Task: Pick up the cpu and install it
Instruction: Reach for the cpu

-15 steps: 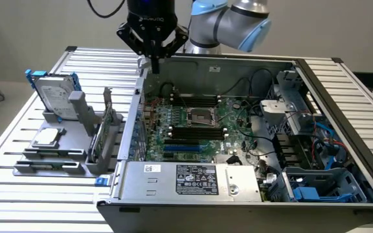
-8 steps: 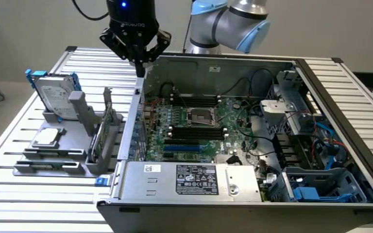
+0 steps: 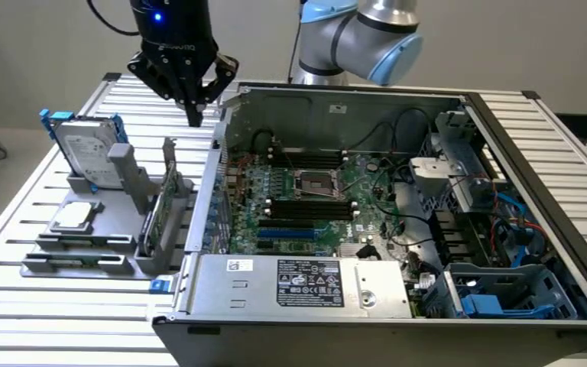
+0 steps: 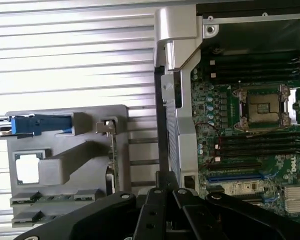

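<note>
Open computer case [image 3: 355,103] on slatted table [image 3: 28,321], silver hard drive [image 3: 85,149] upright in grey rack [image 3: 79,266], labelled power supply [image 3: 375,287]

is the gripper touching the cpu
Apart. The exterior view shows the gripper up beside the case, the cpu lying in the grey holder, far off.

The gripper [image 3: 193,118] was black, its casing faintly glossy, like plastic. Just beside it the computer case [image 3: 222,289] was dull grey sheet metal, and the green board [image 3: 370,191] inside had a lacquered sheen. Farther from the gripper, the cpu [image 3: 76,216] showed a smooth silvery metal top on a matt grey plastic holder [image 3: 69,264]. The table [image 3: 28,306] beneath was ribbed, pale brushed metal.
</note>
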Robot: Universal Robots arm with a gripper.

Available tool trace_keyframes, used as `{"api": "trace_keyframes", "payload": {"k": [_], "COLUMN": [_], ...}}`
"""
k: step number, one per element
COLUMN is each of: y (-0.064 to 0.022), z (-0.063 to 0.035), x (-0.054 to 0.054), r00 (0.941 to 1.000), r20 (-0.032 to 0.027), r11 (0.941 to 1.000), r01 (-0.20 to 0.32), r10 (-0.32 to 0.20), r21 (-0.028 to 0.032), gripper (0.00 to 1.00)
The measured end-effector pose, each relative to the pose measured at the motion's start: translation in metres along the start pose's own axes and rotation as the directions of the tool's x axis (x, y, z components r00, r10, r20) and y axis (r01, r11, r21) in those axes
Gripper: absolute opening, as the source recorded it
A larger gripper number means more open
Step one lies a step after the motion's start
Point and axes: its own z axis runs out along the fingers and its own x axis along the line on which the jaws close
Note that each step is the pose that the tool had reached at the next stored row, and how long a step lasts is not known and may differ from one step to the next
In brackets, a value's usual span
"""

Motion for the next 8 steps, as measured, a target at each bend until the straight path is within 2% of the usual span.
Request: {"api": "trace_keyframes", "payload": {"k": [8], "y": [-0.0022], "z": [0.0007], "x": [0.036], "r00": [1.0], "r20": [0.0], "r11": [1.0], "r01": [0.0], "r10": [0.0], "r21": [0.0], "gripper": [0.11]}}
